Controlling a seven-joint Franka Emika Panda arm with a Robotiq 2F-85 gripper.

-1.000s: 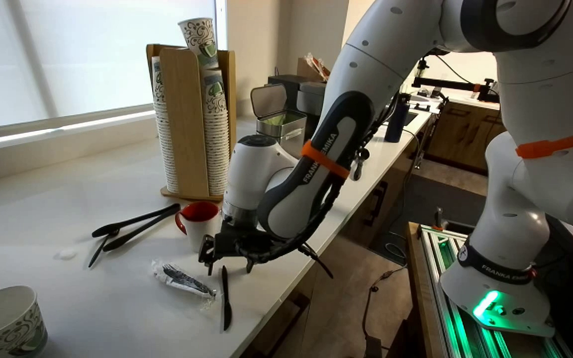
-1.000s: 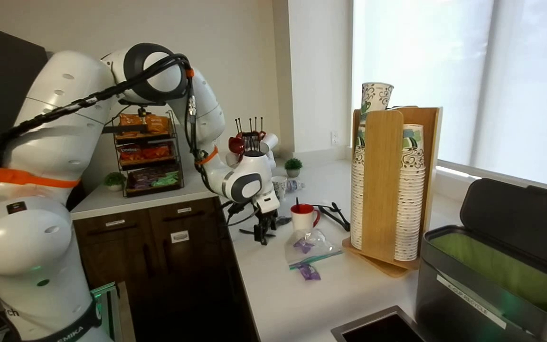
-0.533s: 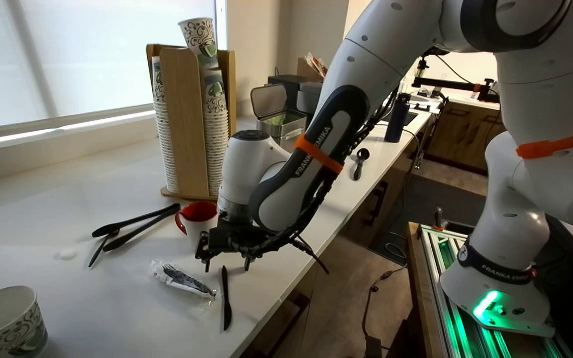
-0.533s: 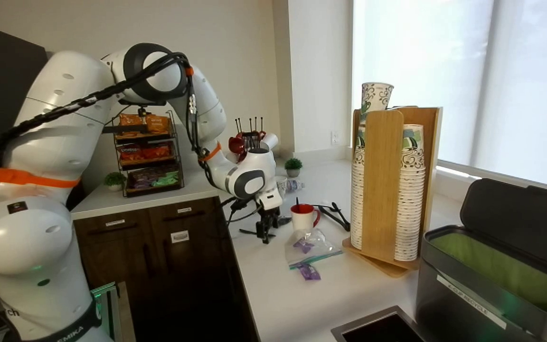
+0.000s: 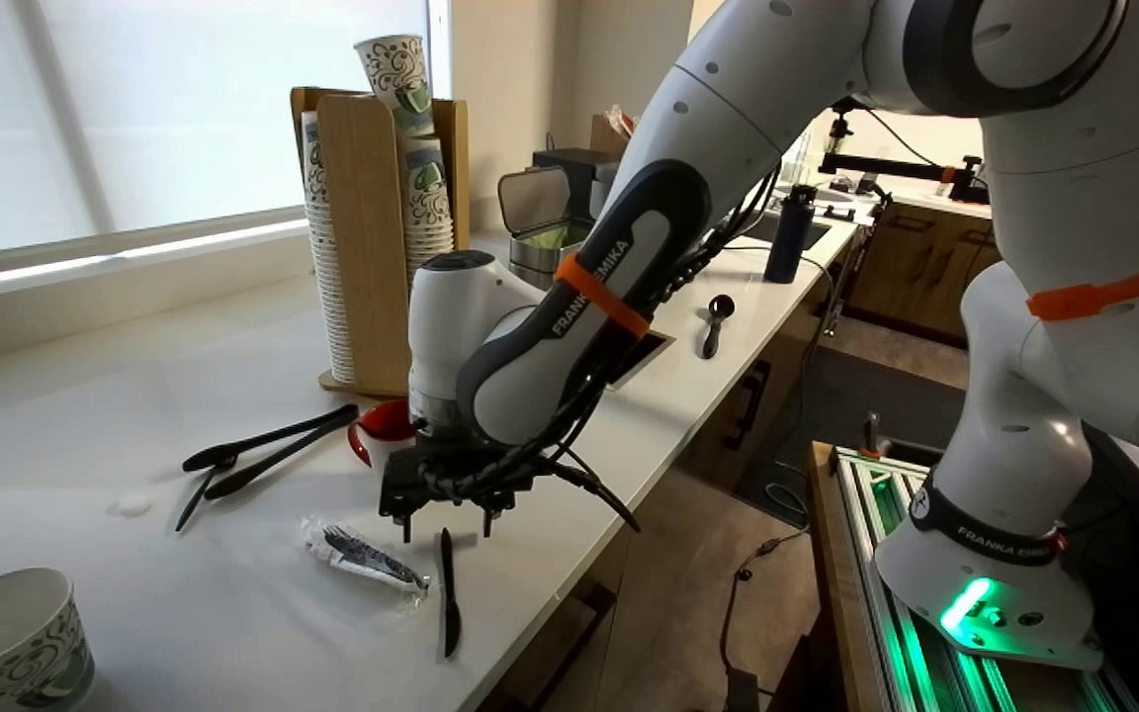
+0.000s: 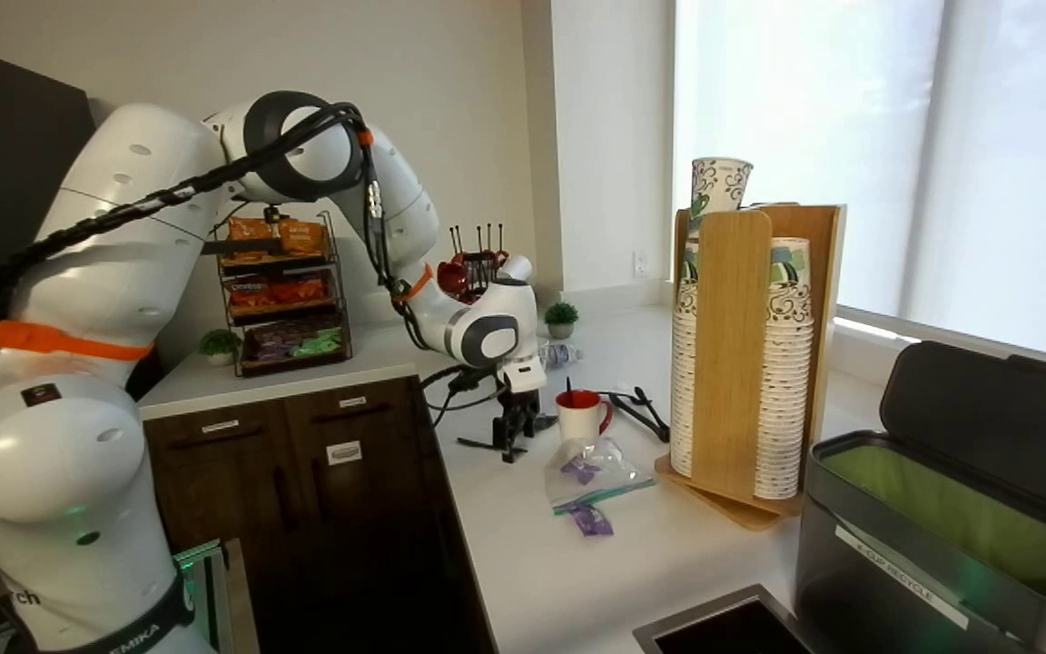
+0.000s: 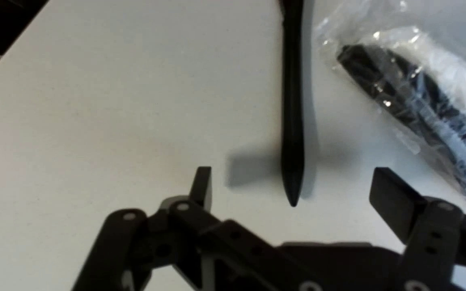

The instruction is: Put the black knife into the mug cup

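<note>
The black knife (image 5: 448, 598) lies flat on the white counter near its front edge. In the wrist view the knife (image 7: 292, 105) points at the camera with its tapered handle end. My gripper (image 7: 291, 178) is open and empty. Its fingers stand on either side of that handle end, touching nothing, with their shadows on the counter. The gripper also shows low over the counter in both exterior views (image 5: 447, 529) (image 6: 512, 447). The white mug with the red inside (image 6: 579, 418) stands upright beside the gripper, with a thin dark stick-like thing poking out. In an exterior view the gripper partly hides the mug (image 5: 387, 420).
A black utensil in clear plastic wrap (image 5: 362, 557) lies close beside the knife. Black tongs (image 5: 273, 455) lie behind it. A patterned paper cup (image 5: 21, 643) stands at the corner. A wooden cup rack (image 5: 367, 247) and a plastic bag (image 6: 605, 472) are near the mug.
The arm has shifted a little, leftward in an exterior view and rightward in an exterior view from across, and the gripper has turned slightly, its fingers almost in place. The knife and mug have not moved.
</note>
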